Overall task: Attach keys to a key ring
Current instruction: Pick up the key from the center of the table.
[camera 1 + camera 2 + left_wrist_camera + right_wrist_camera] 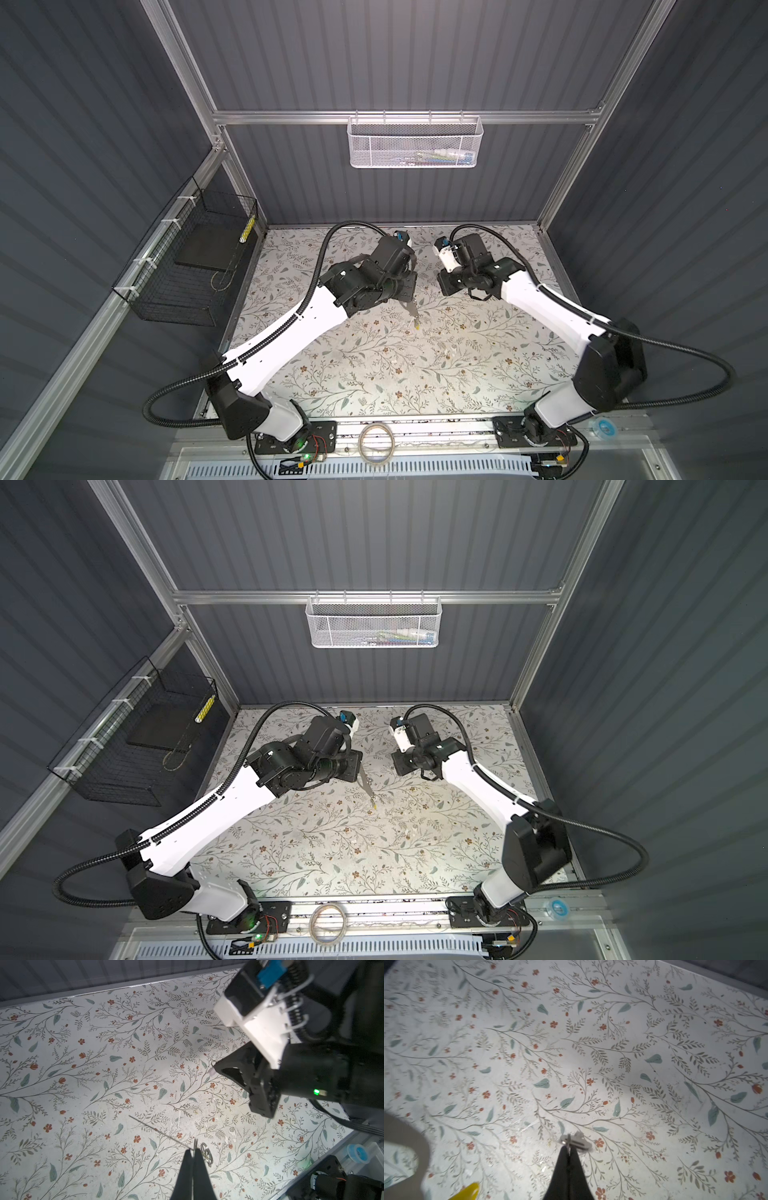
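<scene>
In both top views my left gripper (194,1149) is over the middle of the floral table, shut on the flat grey key ring (411,308) (365,785). The left wrist view shows the ring edge-on as a thin line (158,1130). The yellow key (416,326) (375,805) hangs from the ring's lower end, and a small wire ring (206,1153) shows beside the fingers. My right gripper (568,1148) (215,1068) is shut on the pale key, whose metal blade (578,1142) crosses the tips. Its pale head (211,1072) peeks out. The right wrist view shows the blurred key ring (411,1136) and yellow key (467,1191) close by.
A translucent tape roll (376,442) and a blue spool (602,426) lie on the front rail. A white mesh basket (415,141) hangs on the back wall. A black wire basket (187,266) hangs on the left wall. The two grippers face each other above the table (374,374).
</scene>
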Motion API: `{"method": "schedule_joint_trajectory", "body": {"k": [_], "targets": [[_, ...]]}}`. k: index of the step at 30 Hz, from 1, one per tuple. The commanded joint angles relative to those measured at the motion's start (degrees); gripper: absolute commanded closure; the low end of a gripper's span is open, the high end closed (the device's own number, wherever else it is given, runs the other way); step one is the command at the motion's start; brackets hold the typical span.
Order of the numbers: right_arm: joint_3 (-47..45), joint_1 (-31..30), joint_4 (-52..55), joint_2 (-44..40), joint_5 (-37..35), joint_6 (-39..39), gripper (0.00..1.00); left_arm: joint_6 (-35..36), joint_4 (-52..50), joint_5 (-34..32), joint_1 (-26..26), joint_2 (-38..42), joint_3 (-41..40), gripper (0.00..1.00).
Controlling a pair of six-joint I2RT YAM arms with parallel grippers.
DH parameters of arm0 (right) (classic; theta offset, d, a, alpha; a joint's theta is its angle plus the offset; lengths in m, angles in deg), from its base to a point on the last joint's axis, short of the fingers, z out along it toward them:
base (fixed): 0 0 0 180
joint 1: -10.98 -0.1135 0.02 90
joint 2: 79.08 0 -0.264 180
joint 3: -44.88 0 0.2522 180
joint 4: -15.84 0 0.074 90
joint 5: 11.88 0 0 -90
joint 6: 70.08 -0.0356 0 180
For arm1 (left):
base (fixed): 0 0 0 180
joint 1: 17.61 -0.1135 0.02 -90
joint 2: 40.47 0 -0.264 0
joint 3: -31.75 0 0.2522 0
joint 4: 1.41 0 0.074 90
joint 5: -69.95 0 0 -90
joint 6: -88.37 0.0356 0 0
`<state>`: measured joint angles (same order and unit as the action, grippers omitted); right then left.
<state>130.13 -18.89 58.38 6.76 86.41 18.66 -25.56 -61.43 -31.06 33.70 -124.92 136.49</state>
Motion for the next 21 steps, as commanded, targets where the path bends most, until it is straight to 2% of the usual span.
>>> {"method": "schedule_joint_trajectory", "body": {"k": [1, 7, 16, 21], "targets": [[-3.7, 0.0, -2.5, -5.2, 12.2, -0.4, 1.00, 2.9, 5.4, 3.2, 0.4, 2.6, -1.7, 1.00], [-4.8, 0.0, -5.0, -13.6, 21.8, -1.9, 1.00, 5.9, 10.4, 4.7, 0.8, 5.2, -4.2, 1.00], [-5.7, 0.0, -9.0, -20.6, 30.6, -3.6, 1.00, 9.6, 20.4, 6.6, 2.4, 11.9, -11.4, 1.00], [-5.9, -0.2, -9.5, -23.2, 33.6, -3.4, 1.00, 11.7, 21.9, 8.7, 3.6, 13.0, -12.5, 1.00]]}}
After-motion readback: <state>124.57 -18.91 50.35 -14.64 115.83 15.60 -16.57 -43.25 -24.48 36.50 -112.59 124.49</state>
